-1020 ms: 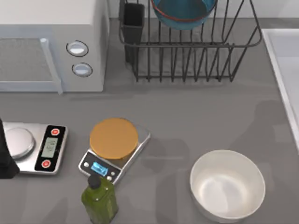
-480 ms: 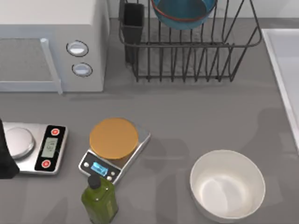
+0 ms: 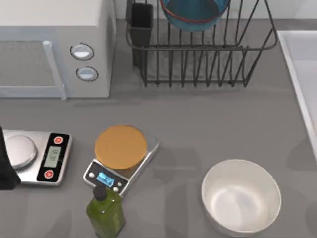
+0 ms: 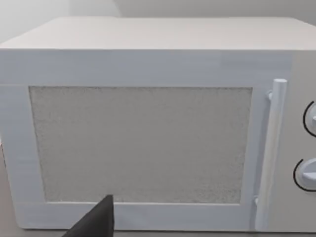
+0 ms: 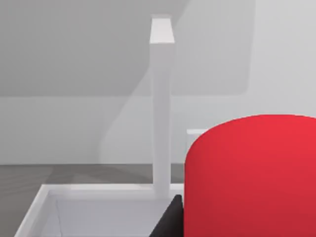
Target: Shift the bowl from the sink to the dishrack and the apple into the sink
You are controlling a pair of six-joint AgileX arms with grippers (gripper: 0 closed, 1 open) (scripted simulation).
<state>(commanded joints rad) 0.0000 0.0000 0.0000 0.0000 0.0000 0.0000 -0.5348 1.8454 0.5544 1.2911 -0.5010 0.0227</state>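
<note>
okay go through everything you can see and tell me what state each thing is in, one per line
bowl: in the dishrack.
apple: held beside the right gripper's finger, over the sink.
pale bowl: upright, empty.
microwave: door closed.
green bottle: upright, capped.
round-topped scale: display lit.

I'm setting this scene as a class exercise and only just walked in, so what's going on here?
The teal bowl already sits in the dishrack at the back of the table. In the right wrist view, the right gripper holds the red apple close above the sink, so dropping it in looks like the remaining step. The left arm waits at the table's left edge, facing the microwave.
</note>
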